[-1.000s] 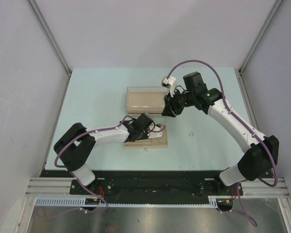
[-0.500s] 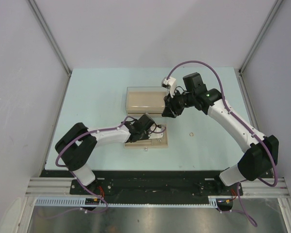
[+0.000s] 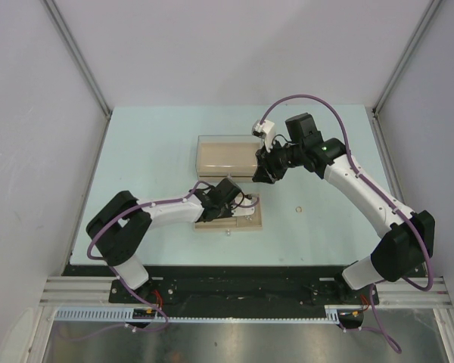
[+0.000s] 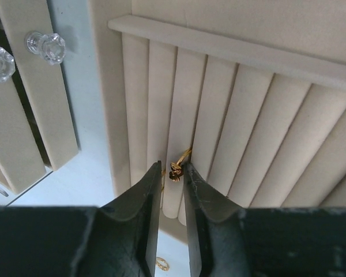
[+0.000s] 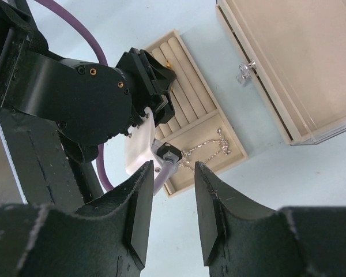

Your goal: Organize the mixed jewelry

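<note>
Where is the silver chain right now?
In the right wrist view, the silver chain lies in the flat right-hand compartment of the beige tray, beside its ridged ring slots.

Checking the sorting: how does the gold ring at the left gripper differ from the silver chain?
The gold ring is compact; the silver chain is long and strung out. The ring stands in a groove between padded rolls, at the tips of the left gripper; the chain lies loose in the flat compartment. Both are in the beige tray.
</note>
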`<action>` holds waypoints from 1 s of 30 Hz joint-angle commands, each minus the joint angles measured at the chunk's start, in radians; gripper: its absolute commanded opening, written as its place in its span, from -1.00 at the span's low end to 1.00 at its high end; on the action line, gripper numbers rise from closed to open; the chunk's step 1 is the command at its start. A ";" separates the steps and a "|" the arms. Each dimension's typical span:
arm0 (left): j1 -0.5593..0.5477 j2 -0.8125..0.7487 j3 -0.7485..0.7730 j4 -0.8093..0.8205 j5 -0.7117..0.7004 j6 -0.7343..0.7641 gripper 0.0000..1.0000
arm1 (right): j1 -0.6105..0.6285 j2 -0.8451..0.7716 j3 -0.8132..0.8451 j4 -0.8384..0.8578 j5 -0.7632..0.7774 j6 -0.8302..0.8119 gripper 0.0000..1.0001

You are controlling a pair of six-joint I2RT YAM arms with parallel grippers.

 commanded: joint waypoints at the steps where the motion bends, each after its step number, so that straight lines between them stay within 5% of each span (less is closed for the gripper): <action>1: -0.010 -0.007 -0.002 -0.040 0.068 -0.029 -0.45 | -0.003 -0.041 0.001 0.023 -0.003 -0.012 -0.21; 22: -0.010 -0.130 0.048 -0.107 0.000 0.022 -0.30 | -0.003 -0.051 -0.001 0.020 -0.008 -0.009 -0.21; 30: 0.029 -0.296 0.040 -0.120 0.026 -0.004 -0.22 | -0.005 -0.052 -0.002 0.023 0.005 -0.010 -0.21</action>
